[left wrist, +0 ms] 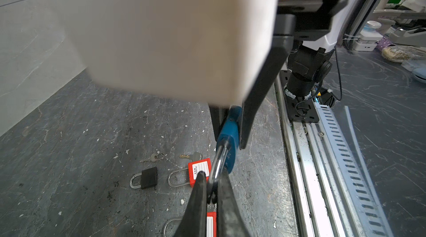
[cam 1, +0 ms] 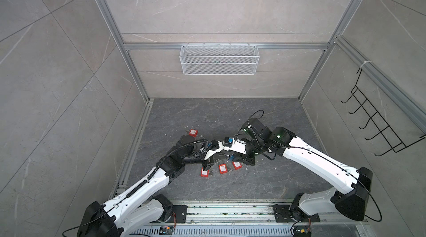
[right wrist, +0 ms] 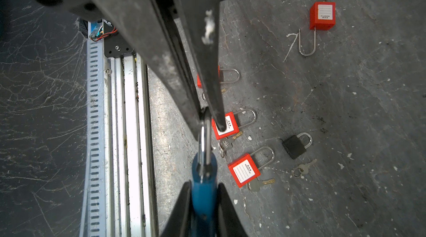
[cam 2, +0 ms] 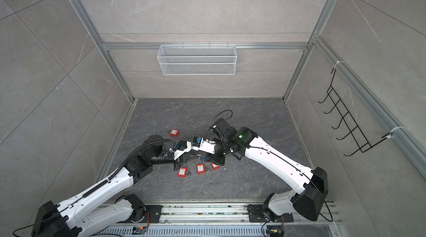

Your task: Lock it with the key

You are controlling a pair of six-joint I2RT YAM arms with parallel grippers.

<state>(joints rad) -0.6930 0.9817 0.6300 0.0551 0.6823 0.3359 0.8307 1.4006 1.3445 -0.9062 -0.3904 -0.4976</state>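
Left hand (left wrist: 212, 176) is clamping the shackle (left wrist: 220, 159) and right hand (right wrist: 204, 186) is gripping the body of the blue padlock (right wrist: 204, 201), held lower centre in both top views; keys (right wrist: 258, 184) are lying on the counter (right wrist: 345, 109) beside red padlocks (right wrist: 244, 170).

- Left arm (cam 2: 99, 189) and right arm (cam 2: 276, 162) reaching inward, wrists touching above the dark bench (cam 2: 242, 178).
- Between them, a glimpse of a blue padlock (cam 2: 203, 156), mostly hidden.
- Row of red padlocks (cam 2: 200, 168) just in front, small key (cam 2: 189, 173) among them.
- Lone red padlock (cam 2: 174, 132) farther back.
- White wire basket (cam 2: 197, 59) on the back wall, black hook rack (cam 2: 348, 122) on the right wall.
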